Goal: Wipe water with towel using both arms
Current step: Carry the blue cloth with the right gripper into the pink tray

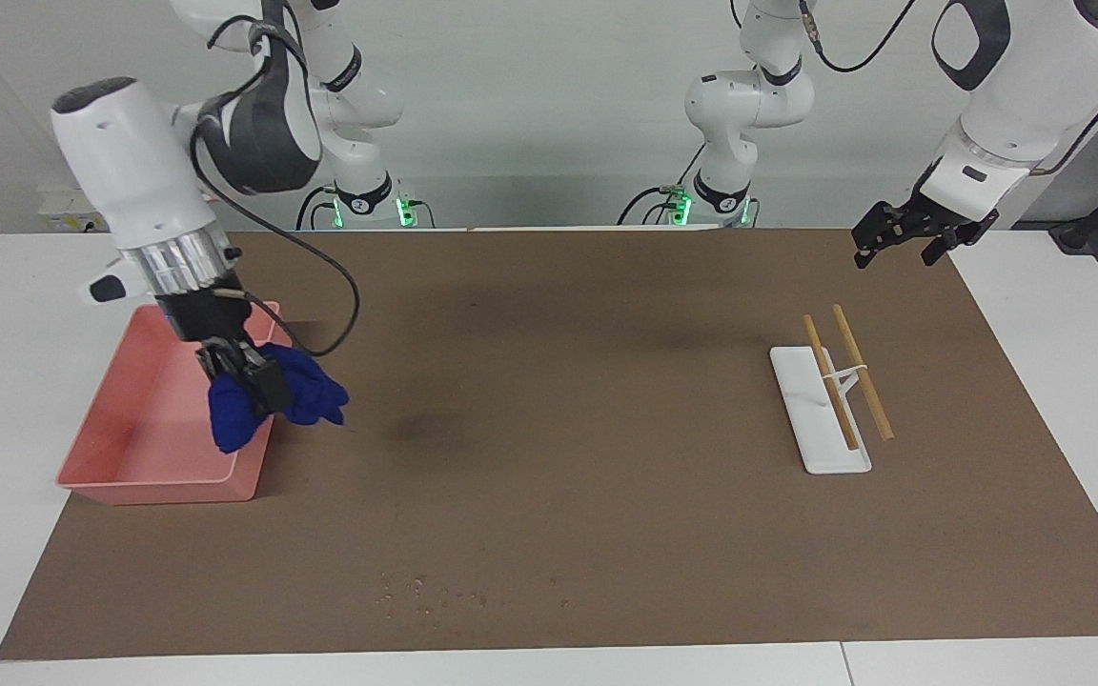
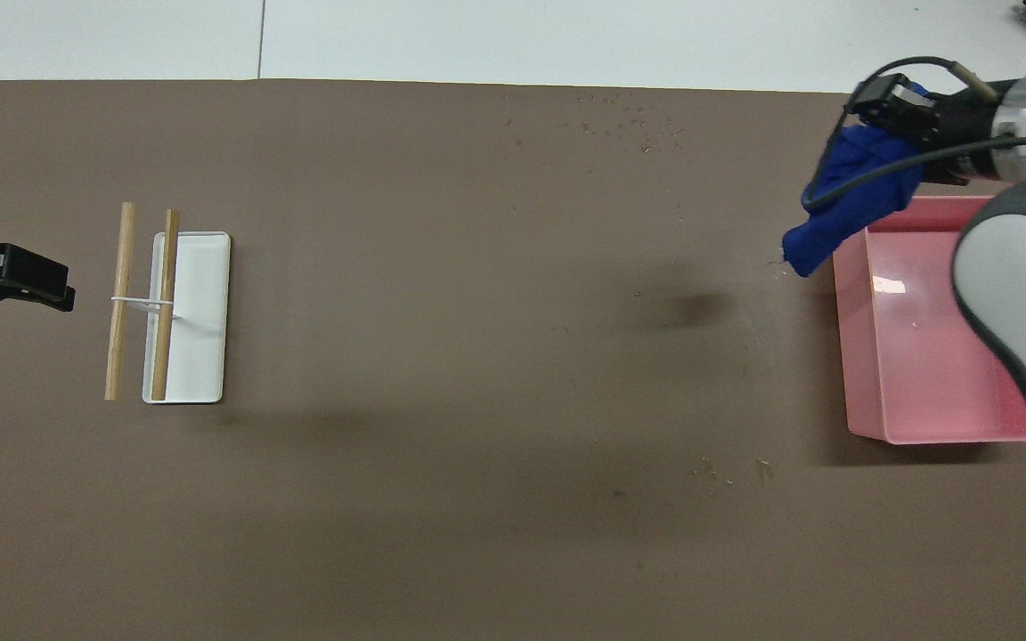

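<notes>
The right gripper [image 1: 242,373] is clamped on a bunched blue towel [image 1: 268,400], holding it up in the air over the rim of the pink tray [image 1: 130,467] at the right arm's end of the table. The cloth hangs in two soft lobes, one over the tray's inside, one over the brown mat [image 1: 606,429]. In the overhead view the towel [image 2: 847,209] sits at about two o'clock of the mat, straddling the tray's corner [image 2: 842,267].

The left gripper [image 1: 897,243] hovers with its fingers apart and nothing in them, over the mat's edge at the left arm's end; that arm waits.

The water [image 1: 458,595] is a thin scatter of pale specks on the mat near the table edge farthest from the robots, at roughly six o'clock in the facing view and twelve o'clock from overhead [image 2: 624,125]. It is well apart from the towel and looks unwiped.

Risks, as I judge them: the towel is held in a tight wad, so a pass may give little contact area and smear the drops. A hanging lobe could catch the tray's thin rigid rim and drag or tip that light plastic box. The matt, papery mat may already be soaking up the water.

A glossy white oblong dish [image 1: 818,412] lies toward the left arm's end, with two tan wooden sticks [image 1: 844,372] bound by a white band resting across it.
</notes>
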You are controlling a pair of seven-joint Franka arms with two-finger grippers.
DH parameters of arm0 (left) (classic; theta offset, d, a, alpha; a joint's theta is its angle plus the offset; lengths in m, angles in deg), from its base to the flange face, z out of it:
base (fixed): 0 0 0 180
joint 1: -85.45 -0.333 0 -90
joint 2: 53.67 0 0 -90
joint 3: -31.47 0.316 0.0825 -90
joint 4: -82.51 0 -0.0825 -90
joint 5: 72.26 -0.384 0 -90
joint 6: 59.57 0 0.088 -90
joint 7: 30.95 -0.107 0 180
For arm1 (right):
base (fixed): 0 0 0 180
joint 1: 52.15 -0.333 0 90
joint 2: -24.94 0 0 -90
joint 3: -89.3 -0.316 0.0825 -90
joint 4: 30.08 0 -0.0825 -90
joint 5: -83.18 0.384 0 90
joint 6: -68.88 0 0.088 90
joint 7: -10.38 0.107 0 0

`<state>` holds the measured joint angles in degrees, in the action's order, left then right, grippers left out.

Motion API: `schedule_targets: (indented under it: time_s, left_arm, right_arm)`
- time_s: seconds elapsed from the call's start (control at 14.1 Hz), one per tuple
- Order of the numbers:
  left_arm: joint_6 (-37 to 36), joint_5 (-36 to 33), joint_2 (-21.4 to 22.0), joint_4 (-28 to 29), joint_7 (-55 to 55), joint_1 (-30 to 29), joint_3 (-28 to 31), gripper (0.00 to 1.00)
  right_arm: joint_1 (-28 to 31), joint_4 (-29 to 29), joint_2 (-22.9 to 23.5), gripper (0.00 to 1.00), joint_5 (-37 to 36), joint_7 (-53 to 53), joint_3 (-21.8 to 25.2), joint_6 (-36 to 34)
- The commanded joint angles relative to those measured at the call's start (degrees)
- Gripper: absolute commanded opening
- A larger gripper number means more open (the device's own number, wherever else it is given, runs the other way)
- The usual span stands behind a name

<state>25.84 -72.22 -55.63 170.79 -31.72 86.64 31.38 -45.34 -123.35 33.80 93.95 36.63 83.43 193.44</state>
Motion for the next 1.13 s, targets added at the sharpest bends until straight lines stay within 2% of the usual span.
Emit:
schedule_targets:
  time_s: [0.0,0.14,0.28,0.5,0.64,0.85,1.06]
  left_arm:
    - [-1.0,0.8,0.4,0.0,0.9,0.4,0.3,1.0]
    - [-1.0,0.8,0.4,0.0,1.0,0.4,0.3,1.0]
    - [-1.0,0.8,0.4,0.0,1.0,0.4,0.4,1.0]
    - [-1.0,0.8,0.4,0.0,1.0,0.3,0.4,1.0]
    - [-1.0,0.8,0.4,0.0,1.1,0.4,0.3,1.0]
    - [-0.9,0.8,0.4,0.0,1.1,0.4,0.3,1.0]
    - [-0.9,0.8,0.4,0.0,1.2,0.4,0.3,1.0]
  right_arm:
    - [6.3,-4.6,-5.1,0.0,-1.2,-10.0,-0.8,-5.7]
    - [11.3,-7.3,-6.8,0.0,-1.2,-18.4,-0.8,-8.6]
    - [14.1,-13.9,-10.2,0.0,-1.5,-23.9,-0.7,-8.3]
    - [15.1,-23.3,-14.3,0.0,-6.0,-24.4,-0.7,-7.7]
    - [15.2,-26.0,-14.0,0.0,-8.0,-24.3,-0.7,-7.5]
    - [16.6,-26.6,-10.1,0.0,-8.0,-25.4,-0.7,-3.5]
    - [17.2,-27.6,-7.5,0.0,-8.0,-25.6,-0.7,-3.3]
